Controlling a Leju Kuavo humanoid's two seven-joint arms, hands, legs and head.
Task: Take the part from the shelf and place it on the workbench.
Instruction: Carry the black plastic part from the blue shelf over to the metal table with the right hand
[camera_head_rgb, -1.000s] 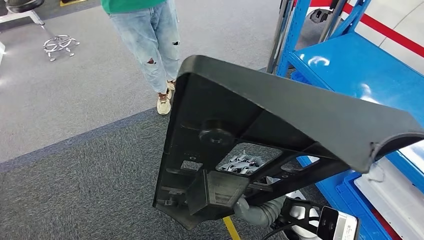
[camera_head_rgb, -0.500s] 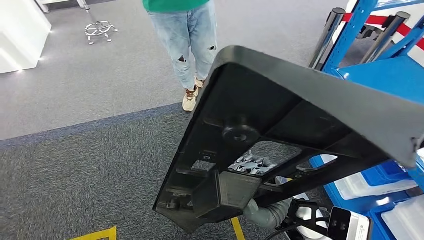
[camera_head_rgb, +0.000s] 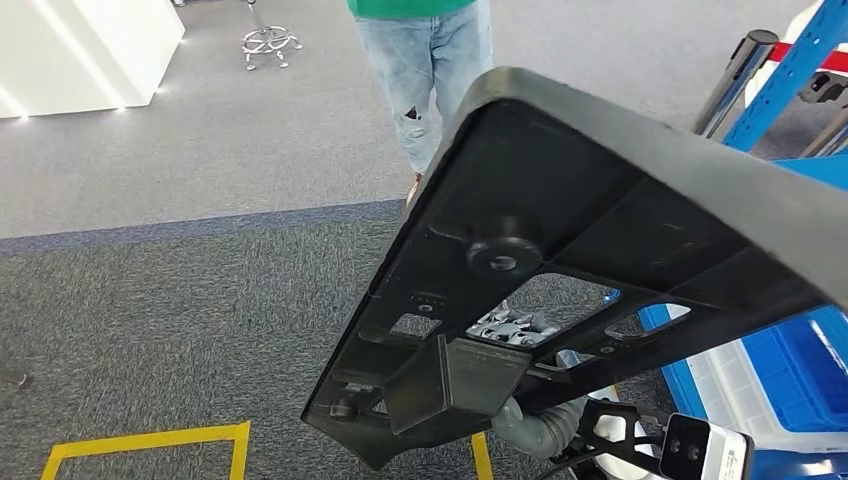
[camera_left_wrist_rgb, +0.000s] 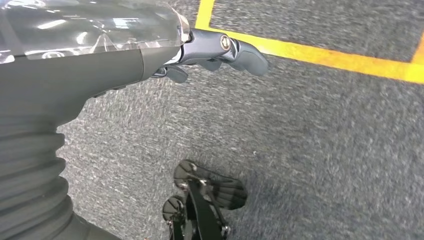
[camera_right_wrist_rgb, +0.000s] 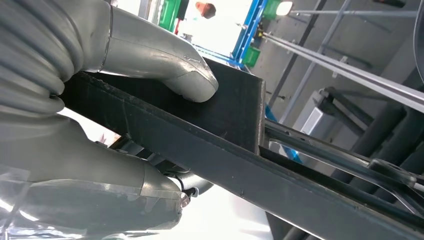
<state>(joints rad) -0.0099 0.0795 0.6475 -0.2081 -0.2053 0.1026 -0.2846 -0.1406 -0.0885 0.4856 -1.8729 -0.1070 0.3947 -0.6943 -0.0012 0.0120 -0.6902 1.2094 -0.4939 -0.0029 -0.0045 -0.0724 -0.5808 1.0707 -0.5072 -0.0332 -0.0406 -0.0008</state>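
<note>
Now R hand (camera_right_wrist_rgb: 125, 125) grips black part (camera_head_rgb: 600, 250) w/ thumb clamped on; L hand (camera_left_wrist_rgb: 210, 50) hangs empty, fingers loosely apart.

Open grey carpet floor (camera_head_rgb: 180, 300) left and ahead; person's legs (camera_head_rgb: 430, 70) stand ahead, blue shelf frame (camera_head_rgb: 790, 80) right, white cabinet (camera_head_rgb: 90, 50) far left.

The part (camera_head_rgb: 600, 240) is matt black all over. Beneath it, the carpet (camera_head_rgb: 180, 330) is speckled dark grey, with yellow tape lines (camera_head_rgb: 150, 440) to its left. Beyond the part, a person's jeans (camera_head_rgb: 430, 60) are pale blue and torn; right of it, the shelf (camera_head_rgb: 790, 70) is bright blue.
</note>
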